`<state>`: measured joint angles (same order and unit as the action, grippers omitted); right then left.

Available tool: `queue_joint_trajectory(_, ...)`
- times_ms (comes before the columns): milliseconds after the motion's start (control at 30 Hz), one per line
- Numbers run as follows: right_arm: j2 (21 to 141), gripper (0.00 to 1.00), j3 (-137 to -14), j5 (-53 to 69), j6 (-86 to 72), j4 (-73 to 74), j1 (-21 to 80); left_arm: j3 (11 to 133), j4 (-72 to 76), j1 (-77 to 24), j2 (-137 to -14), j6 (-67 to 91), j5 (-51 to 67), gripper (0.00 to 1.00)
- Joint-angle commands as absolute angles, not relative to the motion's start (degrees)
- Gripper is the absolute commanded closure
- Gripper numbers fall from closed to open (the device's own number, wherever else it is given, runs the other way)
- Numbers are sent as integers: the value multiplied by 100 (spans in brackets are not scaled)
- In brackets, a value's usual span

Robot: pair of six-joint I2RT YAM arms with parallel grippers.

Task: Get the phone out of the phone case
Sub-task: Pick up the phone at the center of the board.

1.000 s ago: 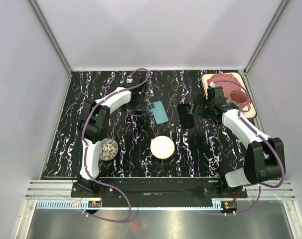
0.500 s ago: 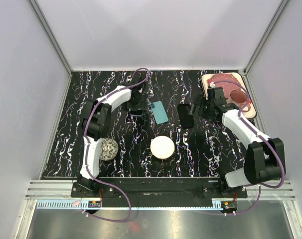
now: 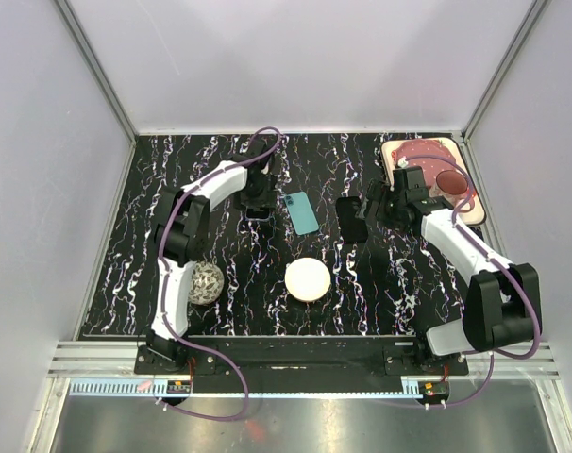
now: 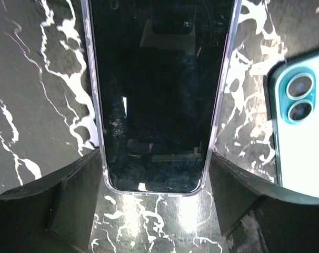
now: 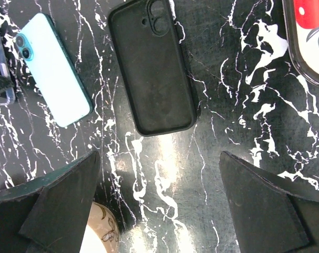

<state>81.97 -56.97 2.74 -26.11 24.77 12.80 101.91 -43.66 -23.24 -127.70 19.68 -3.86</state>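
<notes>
Black case (image 5: 151,68): empty, hollow side up on the tabletop (image 5: 243,132).
Teal phone (image 5: 53,68): laid just beside it, but removal is judged not yet done.
Second phone (image 4: 157,89): flanked by the left gripper (image 4: 155,155); whether it is clamped cannot be told.
Right gripper (image 5: 159,158): spread wide, nothing held.

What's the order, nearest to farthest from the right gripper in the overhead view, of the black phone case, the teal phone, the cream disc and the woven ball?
Measured from the right gripper:
1. black phone case, right beside it on its left.
2. teal phone, farther left.
3. cream disc, left and toward the arm bases.
4. woven ball, far left, by the left arm.
</notes>
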Motion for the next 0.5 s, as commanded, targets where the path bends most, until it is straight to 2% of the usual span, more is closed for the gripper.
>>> queue_joint_trajectory(0,7928,0,-5968,579,-2900,2321,1301,9845,-4254,-2320,-12086,2179,158,39)
queue_joint_trajectory(267,8366,0,-6275,1879,-3883,1522,1301,9247,-3850,-2312,-11505,2452,764,42)
queue_joint_trajectory(467,9174,10,-6608,2426,-4631,765,1572,8772,-3464,-2268,-11163,2680,1291,44)
